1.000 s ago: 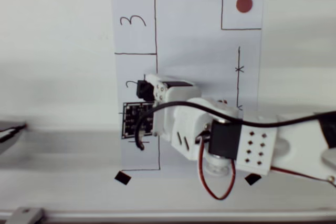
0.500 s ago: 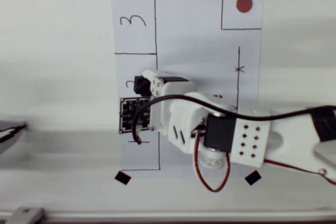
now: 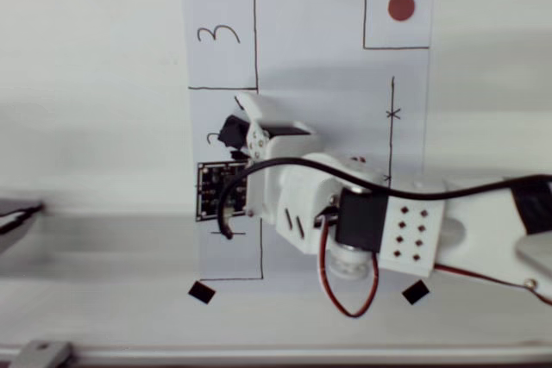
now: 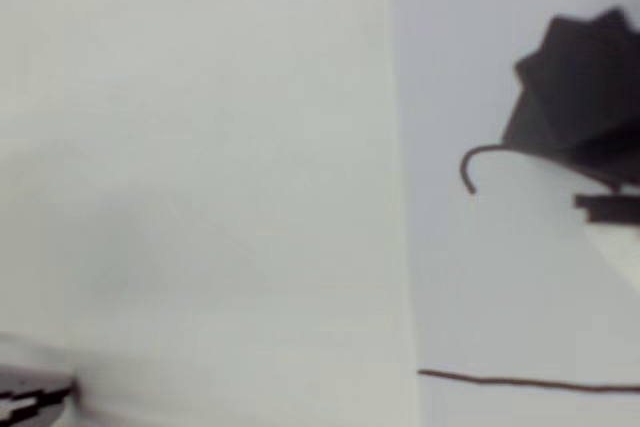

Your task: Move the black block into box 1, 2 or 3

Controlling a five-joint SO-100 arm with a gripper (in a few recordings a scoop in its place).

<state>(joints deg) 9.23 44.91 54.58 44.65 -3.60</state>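
Inside the box [image 3: 224,157], the tool [image 3: 241,131] looks spread beside the black block [image 3: 231,129], likely light, rigid, best pinched across flat sides.

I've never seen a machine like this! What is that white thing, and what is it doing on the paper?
It's a robot arm, seen from a camera above the table. The other picture comes from a small camera riding on its wrist. A sheet of paper lies on the table, with drawn boxes, a number 3 and a red dot. The arm's gripper is at a black block over box 2. It has opened and let go of the block. The wrist camera shows the block close up.
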